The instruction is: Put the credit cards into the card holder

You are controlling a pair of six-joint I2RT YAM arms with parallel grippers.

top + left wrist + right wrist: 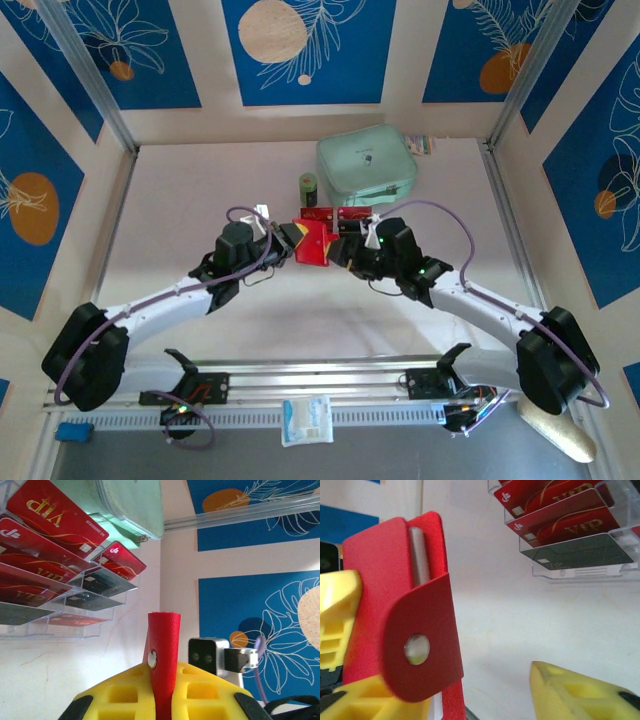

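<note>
The red card holder point(313, 243) is held in the air between my two grippers at mid-table. My left gripper point(291, 240) is shut on its folded edge; in the left wrist view the yellow fingers point(120, 690) pinch the red card holder point(163, 635) just below its silver snap stud point(152, 658). My right gripper point(340, 248) is open. The holder's snap flap point(422, 645) lies against its left finger, and its right finger point(570, 690) stands apart over bare table. Red and black credit cards point(47, 527) stand in a clear tray point(580, 570) behind.
A mint-green zip pouch point(366, 165) lies at the back of the table, just behind the clear tray point(335, 213). A small green cylinder point(308, 188) stands to the left of the pouch. Bare white table lies to both sides and toward the near edge.
</note>
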